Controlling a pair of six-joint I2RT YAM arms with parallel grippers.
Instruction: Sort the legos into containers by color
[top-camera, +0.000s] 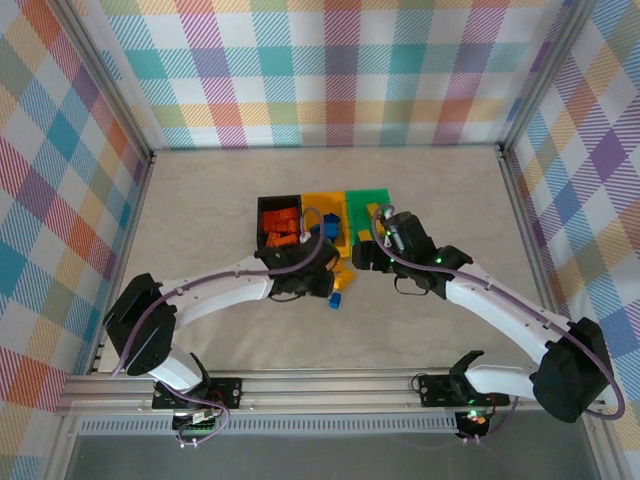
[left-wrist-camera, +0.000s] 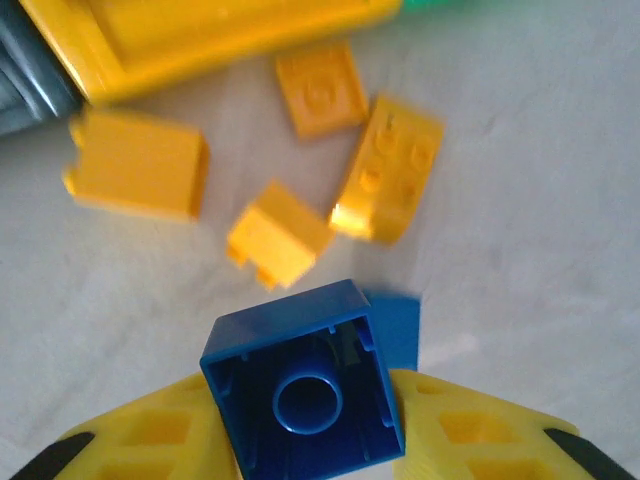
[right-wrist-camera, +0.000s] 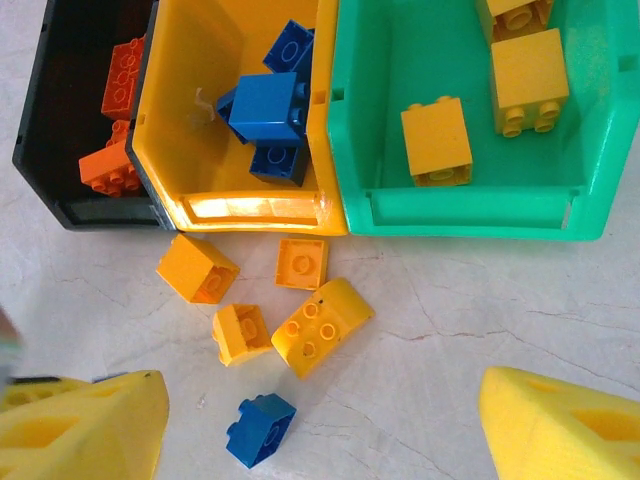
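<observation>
Three bins stand side by side around the middle of the desk (top-camera: 200, 200), a little toward its far edge. The black bin (right-wrist-camera: 100, 213), nearest the left edge, holds orange bricks (right-wrist-camera: 122, 75). The yellow bin (right-wrist-camera: 255, 210) in the middle holds blue bricks (right-wrist-camera: 268, 105), heaped toward its right wall. The green bin (right-wrist-camera: 460, 210), toward the right edge, holds yellow bricks (right-wrist-camera: 437, 140); one lies on its side, studs toward the bin's near wall.

Just before the yellow bin's near wall lie four loose yellow pieces: a block (right-wrist-camera: 197, 267), a flat square plate (right-wrist-camera: 300, 263) with its hollow underside up, a small brick (right-wrist-camera: 240, 332), and a curved brick (right-wrist-camera: 322, 325) whose long axis slants from near-left to far-right, studs up. A loose blue brick (right-wrist-camera: 260, 430) lies closer to the near edge, skewed to the bins.

The left fingers (left-wrist-camera: 150, 440) pinch a held blue brick (left-wrist-camera: 305, 395) by two opposite sides, on the near side of the loose pieces. Its hollow underside faces the wrist camera; it looks about square, with no clear long axis. It is held clear of the desk. The right fingers (right-wrist-camera: 80, 430) are spread wide, nothing between them.
</observation>
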